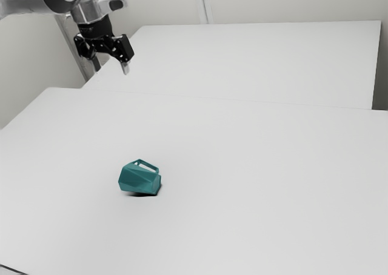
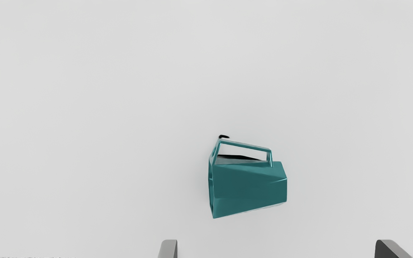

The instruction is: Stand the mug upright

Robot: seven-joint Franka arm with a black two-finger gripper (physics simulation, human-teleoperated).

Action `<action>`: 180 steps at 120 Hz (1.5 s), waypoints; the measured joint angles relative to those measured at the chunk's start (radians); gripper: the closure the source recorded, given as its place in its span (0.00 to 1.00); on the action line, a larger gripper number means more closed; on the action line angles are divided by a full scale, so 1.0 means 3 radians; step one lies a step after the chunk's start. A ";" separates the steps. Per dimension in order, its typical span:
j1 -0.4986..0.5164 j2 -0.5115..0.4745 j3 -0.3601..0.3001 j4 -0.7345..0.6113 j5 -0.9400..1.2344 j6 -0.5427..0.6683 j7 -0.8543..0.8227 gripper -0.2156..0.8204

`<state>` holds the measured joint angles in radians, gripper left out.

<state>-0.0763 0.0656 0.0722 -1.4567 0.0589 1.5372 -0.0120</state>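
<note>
High above the table, my gripper [image 1: 111,69] hangs at the exterior view's upper left, well apart from the mug. Its two fingers stand wide apart in the wrist view, so the gripper [image 2: 276,249] is open, with nothing held. The teal faceted mug [image 1: 140,179] lies on its side on the white table, its handle raised. Seen from the hand, the mug [image 2: 249,186] has its handle along one long side, with the open rim at its wider end and the base at the narrower end. The inside of the mug is mostly hidden.
The white table [image 1: 254,184] extends widely around the mug. Behind it is another white surface [image 1: 260,63], with pale walls beyond. A thin dark line [image 1: 12,269] crosses the exterior view's lower left corner.
</note>
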 joint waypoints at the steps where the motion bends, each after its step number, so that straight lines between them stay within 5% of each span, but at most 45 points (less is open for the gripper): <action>1: -0.0020 0.0013 0.0015 0.0022 0.0017 -0.0011 -0.0005 0.21; 36: -0.0327 -0.0043 0.0237 0.0078 0.0120 -0.0162 -0.0162 0.21; 58: -0.0317 -0.0421 0.0522 -0.0732 -0.0305 0.0241 -0.0261 0.21; 83: -0.0245 -0.0462 0.1019 -0.1380 -0.1099 0.0849 -0.0199 0.22; 128: -0.0308 -0.0467 0.1422 -0.2339 -0.2016 0.1601 0.0448 0.22; 150: -0.0160 -0.0341 0.1758 -0.2472 -0.2341 0.1509 0.0935 0.22; 180: 0.0071 -0.0227 0.1804 -0.2707 -0.2495 0.1372 0.1506 0.22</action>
<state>-0.0550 -0.0025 0.6134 -2.2690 -0.6895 1.9489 0.4398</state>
